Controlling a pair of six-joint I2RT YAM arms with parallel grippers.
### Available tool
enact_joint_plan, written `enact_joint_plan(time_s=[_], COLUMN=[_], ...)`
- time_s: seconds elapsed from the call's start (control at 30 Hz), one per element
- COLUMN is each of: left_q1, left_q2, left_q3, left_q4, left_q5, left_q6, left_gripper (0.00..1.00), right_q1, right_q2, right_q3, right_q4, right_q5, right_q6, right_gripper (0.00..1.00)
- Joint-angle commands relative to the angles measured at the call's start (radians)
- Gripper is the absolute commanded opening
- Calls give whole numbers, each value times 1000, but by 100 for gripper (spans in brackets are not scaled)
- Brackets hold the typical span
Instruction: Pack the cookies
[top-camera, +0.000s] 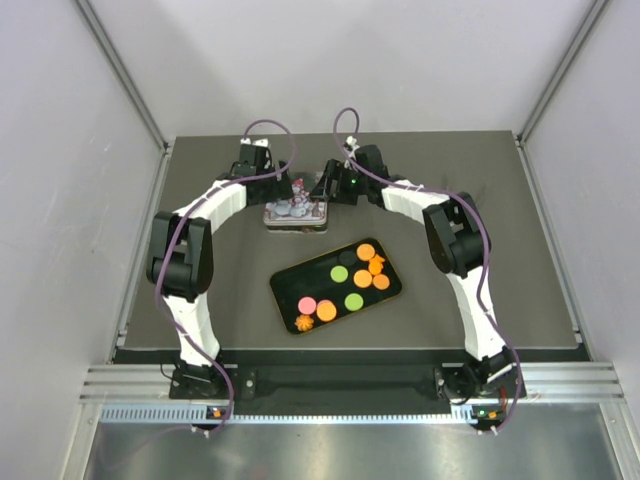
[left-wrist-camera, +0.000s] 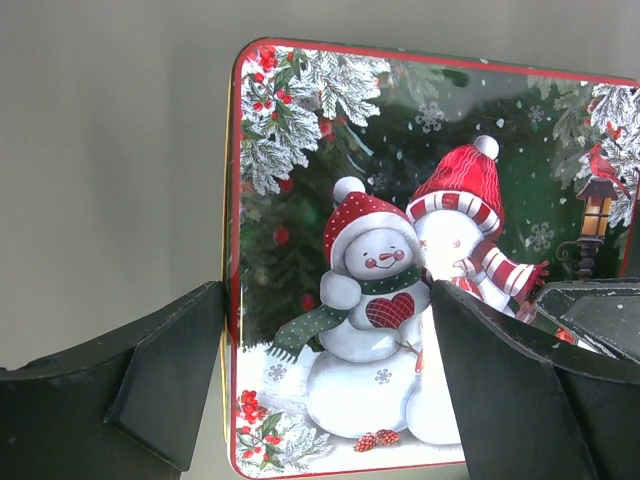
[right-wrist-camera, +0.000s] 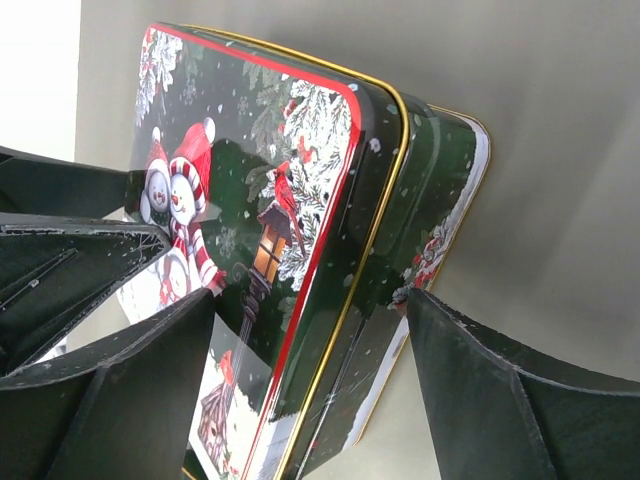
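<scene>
The cookies (top-camera: 326, 311) lie on a black tray (top-camera: 285, 285) at the table's middle: several orange rounds, two green, one pink (top-camera: 307, 304) and an orange star (top-camera: 303, 322). Behind it sits a closed tin with a snowman lid (top-camera: 300, 218). My left gripper (top-camera: 278, 198) is open over the tin's left end. In the left wrist view (left-wrist-camera: 327, 300) one finger is outside the lid's left edge (left-wrist-camera: 232, 250) and the other is over the lid. My right gripper (top-camera: 322, 195) is open over the right end. In the right wrist view (right-wrist-camera: 311, 300) its fingers straddle the tin's side (right-wrist-camera: 400, 230).
The dark table mat (top-camera: 480, 220) is bordered by grey walls left, right and behind. The right gripper's finger (left-wrist-camera: 600, 310) shows in the left wrist view, close to my left gripper over the lid.
</scene>
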Motion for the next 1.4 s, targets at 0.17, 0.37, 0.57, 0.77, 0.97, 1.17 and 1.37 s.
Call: enact_joint_plan(time_s=[0.17,0.37,0.57,0.77,0.97,1.17,1.37], left_q1=[-6,-5,9,27,32,43,52], left_q2=[-60,-69,-88,-109,-89,-66,-39], left_q3=[-4,10,2,-18,-15,-9,40], left_q4=[-5,-6,1,21,17,-2,-52], left_q5=[39,63,103,138,140,92,53], left_q6=[-29,-33,-55,-78,-76,-79,-65], left_gripper=[88,87,86,84,84,85,87], right_q1=[24,24,24,21,20,18,15], right_q2=[-85,-102,-113,-117,-111,-87,-82], right_q3=[8,4,-18,-35,-30,-1,11], right_q4=[2,4,14,25,21,-8,-13], right_q5=[15,23,14,6,3,4,7], right_q6=[-53,-56,-62,-69,-61,-55,-56], right_gripper=[79,80,81,82,82,81,81])
